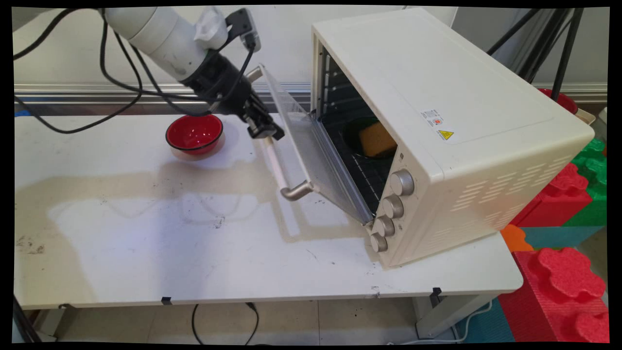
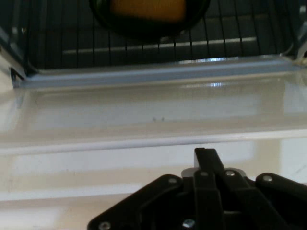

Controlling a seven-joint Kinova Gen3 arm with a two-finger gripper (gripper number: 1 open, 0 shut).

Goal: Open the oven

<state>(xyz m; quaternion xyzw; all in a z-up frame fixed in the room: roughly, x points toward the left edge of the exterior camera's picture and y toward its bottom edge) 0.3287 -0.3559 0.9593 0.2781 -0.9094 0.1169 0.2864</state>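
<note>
Now the gripper (image 1: 265,130), fingers together and holding nothing, rests by the oven door's (image 1: 311,160) handle (image 1: 279,167); push squarely, judging by the half-open door.

Bright, even light; soft shadows on the table (image 1: 146,243), glare on the oven door (image 2: 158,110), hand view soft.

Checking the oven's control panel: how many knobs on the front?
4. The round silver knobs run in a column down the cream toaster oven's front right strip: top, second, third, bottom. None looks hidden.
</note>
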